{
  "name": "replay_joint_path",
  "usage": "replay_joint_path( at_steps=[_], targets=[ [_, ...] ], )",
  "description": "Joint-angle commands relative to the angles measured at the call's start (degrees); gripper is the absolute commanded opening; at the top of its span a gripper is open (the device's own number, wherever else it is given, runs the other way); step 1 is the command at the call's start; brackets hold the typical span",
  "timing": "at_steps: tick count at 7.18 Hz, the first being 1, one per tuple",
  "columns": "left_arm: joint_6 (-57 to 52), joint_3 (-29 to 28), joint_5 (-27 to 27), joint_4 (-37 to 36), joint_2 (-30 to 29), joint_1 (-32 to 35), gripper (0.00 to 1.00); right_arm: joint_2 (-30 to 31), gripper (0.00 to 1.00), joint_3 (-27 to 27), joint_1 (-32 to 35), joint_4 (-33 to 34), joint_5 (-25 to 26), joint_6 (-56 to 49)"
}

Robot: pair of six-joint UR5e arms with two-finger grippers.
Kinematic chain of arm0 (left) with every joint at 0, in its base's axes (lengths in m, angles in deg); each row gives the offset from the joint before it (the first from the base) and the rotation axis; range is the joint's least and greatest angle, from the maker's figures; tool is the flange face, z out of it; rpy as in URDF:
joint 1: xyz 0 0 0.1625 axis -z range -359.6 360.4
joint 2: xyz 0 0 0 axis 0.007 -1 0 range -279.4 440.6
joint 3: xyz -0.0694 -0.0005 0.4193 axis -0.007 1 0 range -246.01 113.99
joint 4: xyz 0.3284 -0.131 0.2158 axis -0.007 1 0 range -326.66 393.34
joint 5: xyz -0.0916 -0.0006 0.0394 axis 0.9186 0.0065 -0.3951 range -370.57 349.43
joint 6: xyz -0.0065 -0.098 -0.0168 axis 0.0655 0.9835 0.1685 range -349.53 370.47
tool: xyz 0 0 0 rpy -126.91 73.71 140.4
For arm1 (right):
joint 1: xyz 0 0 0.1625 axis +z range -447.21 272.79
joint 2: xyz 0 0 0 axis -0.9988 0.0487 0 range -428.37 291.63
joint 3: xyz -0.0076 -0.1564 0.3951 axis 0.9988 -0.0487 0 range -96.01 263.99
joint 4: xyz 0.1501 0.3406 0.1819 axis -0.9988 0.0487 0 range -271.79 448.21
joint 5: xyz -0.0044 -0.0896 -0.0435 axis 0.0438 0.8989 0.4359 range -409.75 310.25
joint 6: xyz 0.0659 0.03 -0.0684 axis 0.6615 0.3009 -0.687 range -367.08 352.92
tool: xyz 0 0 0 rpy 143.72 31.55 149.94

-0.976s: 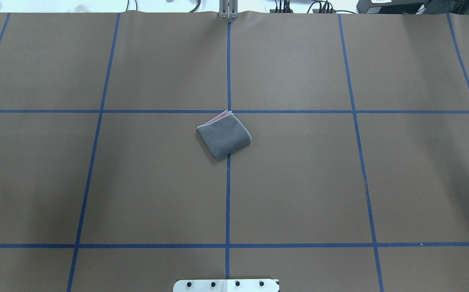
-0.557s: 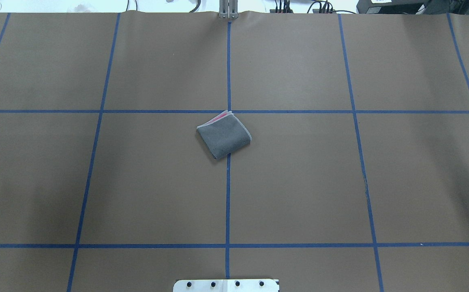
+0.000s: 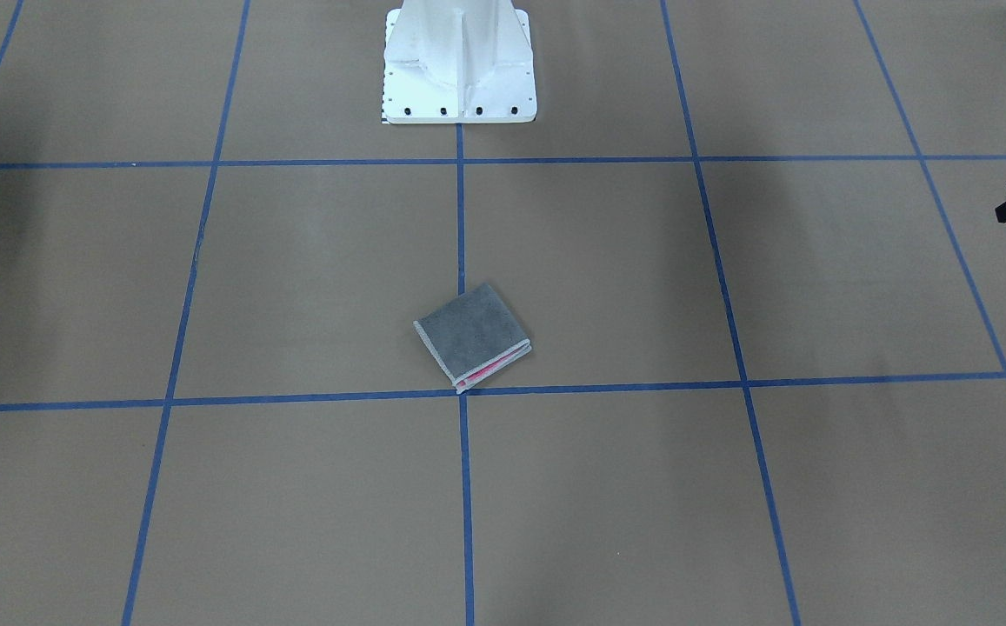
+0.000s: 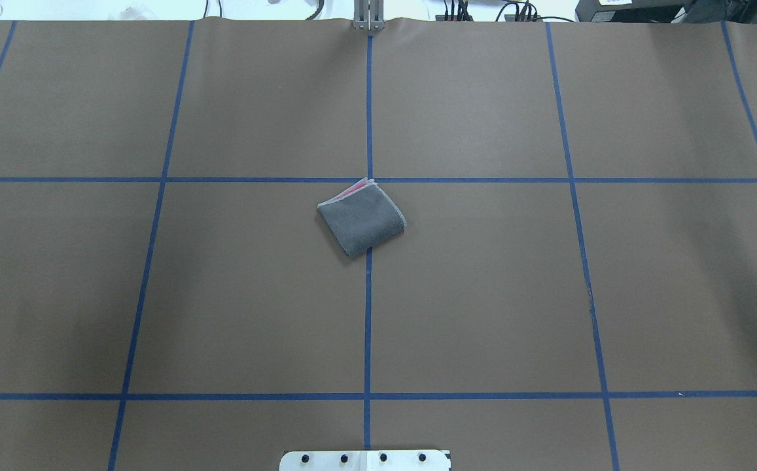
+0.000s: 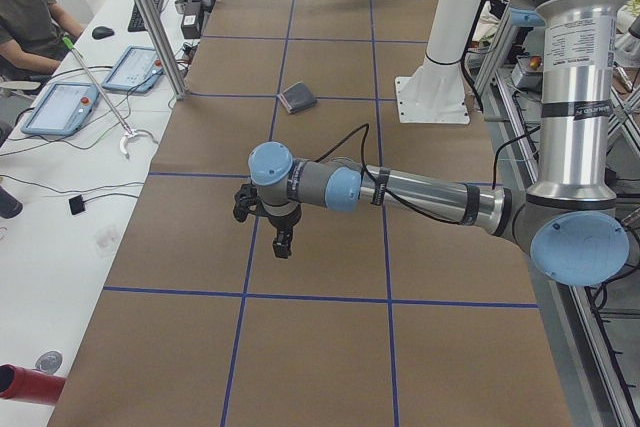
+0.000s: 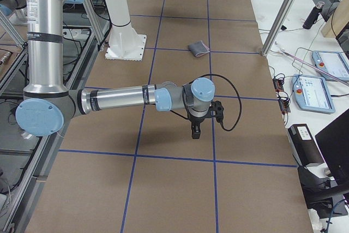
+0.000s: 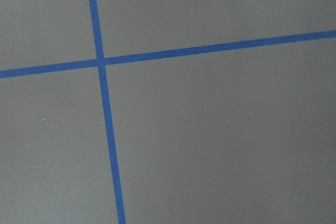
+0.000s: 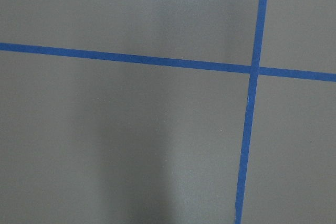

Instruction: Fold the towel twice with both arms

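Towel (image 4: 362,221) lies folded into a small square at mid-table (image 4: 483,294), dark grey face up. A sliver of pink shows between the layers on the edge away from the robot. Its far corner sits on a crossing of the blue tape lines (image 4: 368,314), and the body straddles the centre line. It lies flat, turned askew to the grid, with nothing touching it.

Left gripper (image 5: 283,247) hangs fingers-down over bare table toward the robot's left end, well apart from the towel. It holds nothing that can be seen. The left arm (image 5: 420,192) stretches out low and nearly level. Only the side view shows this gripper clearly, so I cannot tell whether the fingers are apart or together.

Right gripper (image 6: 195,133) mirrors it toward the robot's right end, pointing down, also well apart from the towel and with nothing seen in its grasp. The right arm (image 6: 120,99) reaches out level. Finger spacing cannot be told here either.

Both wrist views show only brown surface and a tape crossing, with no towel and no fingers.

White pedestal (image 3: 459,61) stands on the centre line at the robot's edge, with the towel out in front of it.
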Motion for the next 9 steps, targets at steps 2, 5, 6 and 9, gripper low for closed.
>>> replay_joint_path(
  at_steps=[2, 5, 6, 9],
  targets=[
    [0.08, -0.34, 0.25, -0.09, 0.18, 0.14, 1.0, 0.35, 1.0, -0.18, 0.07, 0.0, 0.54, 0.01],
    [0.08, -1.4, 0.07, -0.09, 0.27, 0.31, 1.0, 0.78, 1.0, -0.27, 0.77, 0.0, 0.54, 0.01],
    [0.17, -2.62, 0.07, -0.09, 0.27, 1.01, 1.0, 1.83, 1.0, -0.44, 0.86, -0.09, 0.72, 0.01],
    [0.17, -4.21, 0.07, 0.0, 0.18, 3.12, 1.0, 1.67, 1.0, -0.1, 2.78, -0.09, 0.72, 0.01]
  ],
)
